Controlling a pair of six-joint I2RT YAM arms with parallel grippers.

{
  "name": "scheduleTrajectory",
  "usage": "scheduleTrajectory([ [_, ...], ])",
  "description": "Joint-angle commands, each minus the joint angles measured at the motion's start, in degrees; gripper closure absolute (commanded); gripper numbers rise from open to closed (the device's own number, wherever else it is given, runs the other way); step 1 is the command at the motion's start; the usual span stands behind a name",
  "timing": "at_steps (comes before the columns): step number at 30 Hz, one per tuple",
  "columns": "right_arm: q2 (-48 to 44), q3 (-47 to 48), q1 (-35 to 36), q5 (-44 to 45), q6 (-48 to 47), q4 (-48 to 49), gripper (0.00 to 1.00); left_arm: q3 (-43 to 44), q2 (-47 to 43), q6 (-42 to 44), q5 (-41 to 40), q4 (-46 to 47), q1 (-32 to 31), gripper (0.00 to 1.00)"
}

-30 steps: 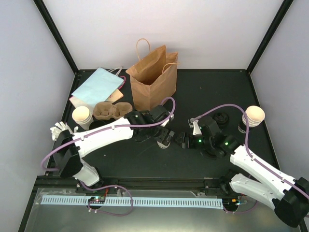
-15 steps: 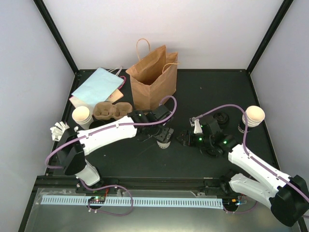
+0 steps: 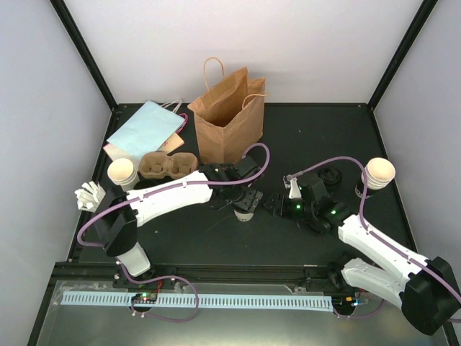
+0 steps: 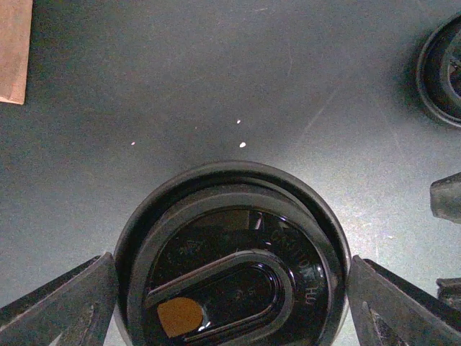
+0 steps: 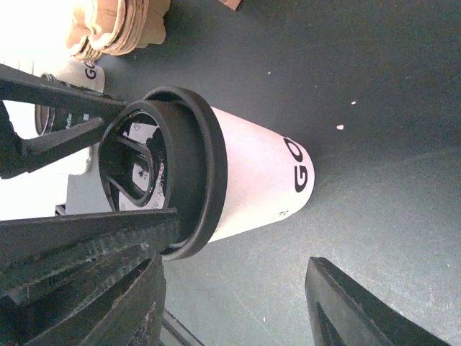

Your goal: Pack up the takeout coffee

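A white takeout coffee cup [image 5: 259,176] with black lettering and a black lid [image 4: 234,252] stands mid-table [image 3: 243,214]. My left gripper [image 4: 232,268] comes down over it, one finger pressed to each side of the lid's rim. My right gripper [image 5: 241,268] hovers just right of the cup [image 3: 274,205], low over the table, jaws open with only bare table between them. Two stacks of lidless cups stand at the left [image 3: 122,174] and the right [image 3: 378,174]. The brown paper bag [image 3: 229,119] stands open at the back.
A cardboard cup carrier [image 3: 167,164] lies by the left cups, with a flat pale-blue bag [image 3: 144,128] behind it. A loose black lid [image 3: 330,175] rests near the right cups. White crumpled paper [image 3: 88,194] sits at the left edge.
My left gripper's fingers have drawn in against the lid. My right gripper has slid a little left toward the cup and its jaws have narrowed.
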Motion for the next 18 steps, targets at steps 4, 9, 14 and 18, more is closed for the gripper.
scheduleTrajectory([
  [4,2.4,0.1,-1.3,-2.2,0.4,4.3,0.45,2.3,1.2,-0.7,-0.5,0.0,-0.4,0.14],
  [9,4.3,0.3,-2.0,-4.1,0.7,6.2,0.46,1.8,1.3,-0.5,-0.6,-0.1,-0.4,0.22],
  [14,5.5,1.3,-3.3,-4.8,0.2,6.5,0.46,1.4,1.2,-0.3,-0.3,-0.1,-0.5,0.24],
  [18,8.3,3.1,-3.7,-7.0,-1.3,6.7,0.46,1.4,1.4,0.1,0.2,-0.1,-0.6,0.25],
])
